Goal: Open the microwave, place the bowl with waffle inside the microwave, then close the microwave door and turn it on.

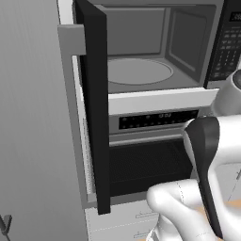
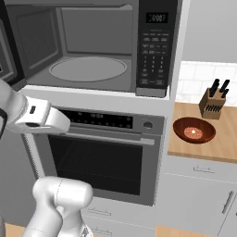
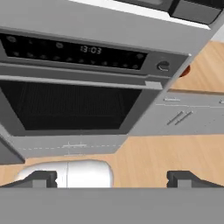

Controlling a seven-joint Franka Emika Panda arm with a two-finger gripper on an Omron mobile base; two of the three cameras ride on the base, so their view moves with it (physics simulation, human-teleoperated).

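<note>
Beside the bowl with waffle (image 2: 194, 130) stands a knife block (image 2: 212, 105); pincer (image 3: 112, 178) released.

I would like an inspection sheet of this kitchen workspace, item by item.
Surface: wooden counter right of the oven, carrying the bowl and knife block.
Job's things: microwave cavity empty, turntable bare; microwave door swung wide open; bowl with waffle sitting on the counter, not yet picked up.
Clutter: knife block behind the bowl.
Grippers: gripper open, holding nothing, facing the oven.
Cables: nothing seen.
Surroundings: oven below the microwave, door closed; drawers under the counter; white tiled wall.
</note>
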